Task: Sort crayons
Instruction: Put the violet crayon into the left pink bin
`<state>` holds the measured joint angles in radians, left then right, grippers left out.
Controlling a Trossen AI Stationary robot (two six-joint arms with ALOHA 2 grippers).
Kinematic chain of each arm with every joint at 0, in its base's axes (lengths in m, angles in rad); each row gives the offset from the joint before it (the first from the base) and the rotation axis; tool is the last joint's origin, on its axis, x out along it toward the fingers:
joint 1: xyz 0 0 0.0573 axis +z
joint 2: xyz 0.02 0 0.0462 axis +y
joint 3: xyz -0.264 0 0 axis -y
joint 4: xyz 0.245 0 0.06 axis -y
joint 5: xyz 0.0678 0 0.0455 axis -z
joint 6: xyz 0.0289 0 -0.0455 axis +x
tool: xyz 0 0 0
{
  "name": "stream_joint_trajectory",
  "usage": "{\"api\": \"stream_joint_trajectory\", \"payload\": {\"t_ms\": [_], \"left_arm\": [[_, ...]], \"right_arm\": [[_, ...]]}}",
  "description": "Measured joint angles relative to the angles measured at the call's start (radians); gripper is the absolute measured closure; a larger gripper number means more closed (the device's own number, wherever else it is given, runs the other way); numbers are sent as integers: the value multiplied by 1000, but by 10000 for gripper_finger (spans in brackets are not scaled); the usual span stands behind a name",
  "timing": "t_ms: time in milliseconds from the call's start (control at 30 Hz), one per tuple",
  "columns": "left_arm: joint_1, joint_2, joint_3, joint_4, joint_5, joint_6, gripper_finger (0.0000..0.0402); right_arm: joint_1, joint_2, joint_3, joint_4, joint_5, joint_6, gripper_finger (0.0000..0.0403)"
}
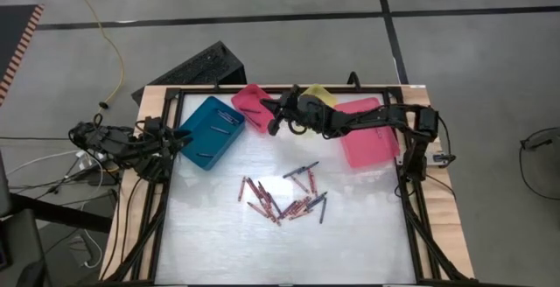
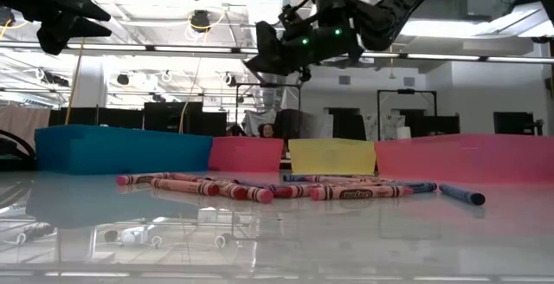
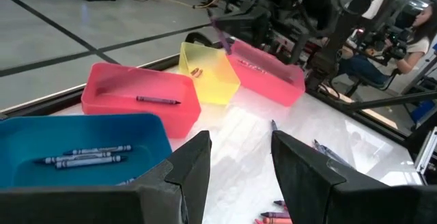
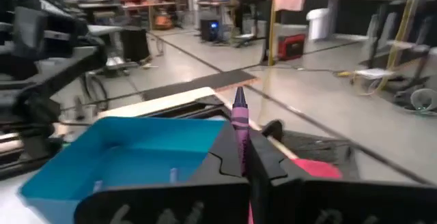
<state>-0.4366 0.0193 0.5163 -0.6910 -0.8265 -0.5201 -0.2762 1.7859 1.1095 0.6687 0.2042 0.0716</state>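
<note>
Many crayons, mostly red with some dark blue, lie in a loose heap on the table's middle; the low view shows them as a row. My right gripper reaches level from the right, above the small pink bin, and is shut on a purple crayon. My left gripper waits open at the table's left edge beside the teal bin. That bin holds a few crayons. One dark crayon lies in the small pink bin. My right gripper pinches the purple crayon's lower part between its two fingers. Its pointed end sticks out past the fingertips. The fingers come level from the table's right side. The crayon is lifted clear, high above the bins.
A yellow bin stands between the small pink bin and a larger pink bin at the back right. All bins line the far edge. A black frame borders the table. The nearest part of the table surface lies bare.
</note>
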Motion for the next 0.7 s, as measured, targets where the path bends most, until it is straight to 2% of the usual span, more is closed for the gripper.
{"api": "stream_joint_trajectory", "payload": {"t_ms": [133,267,500,700], "left_arm": [[0,0,0,0,0,0,256],[0,1,0,-2,0,0,256],[0,0,0,-10,0,-11,256],[0,0,0,-10,0,-12,256]], "right_arm": [[-14,61,11,105,-25,20,398],[-29,135,44,136,-27,64,398],[-48,247,144,118,-35,97,397],[-56,300,215,9,-34,121,397]]}}
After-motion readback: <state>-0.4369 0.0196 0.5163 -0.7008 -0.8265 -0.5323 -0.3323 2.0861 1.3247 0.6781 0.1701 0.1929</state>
